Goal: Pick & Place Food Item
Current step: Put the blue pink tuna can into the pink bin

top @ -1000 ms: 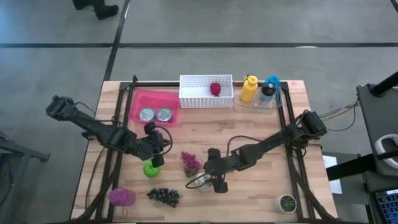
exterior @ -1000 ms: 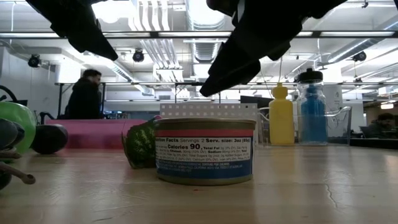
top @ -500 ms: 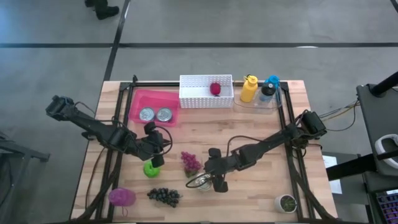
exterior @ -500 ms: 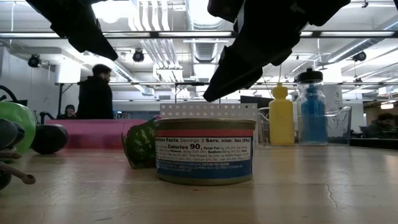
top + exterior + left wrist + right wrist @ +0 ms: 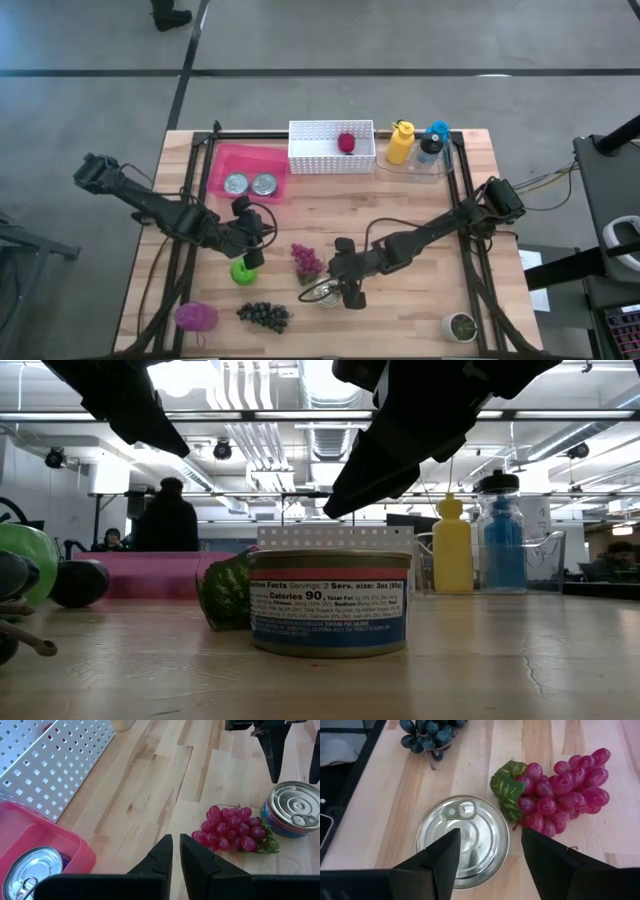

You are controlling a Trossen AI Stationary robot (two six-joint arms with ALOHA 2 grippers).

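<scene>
A tin can with a pull-tab lid stands upright on the wooden table, near the front centre. My right gripper hangs open just above its lid, both fingers clear of it; the low view shows a gap between the finger and the can. A bunch of red grapes lies beside the can. My left gripper is shut with nothing in it, raised over the table just behind a green apple.
A pink tray holding two cans and a white perforated basket with a red fruit stand at the far edge, with yellow and blue bottles to their right. Dark grapes, a purple item and a small jar lie near the front.
The finger of my right gripper seen over the can in the low view has barely moved. The can has stayed put. A person in the room behind has walked to the right.
</scene>
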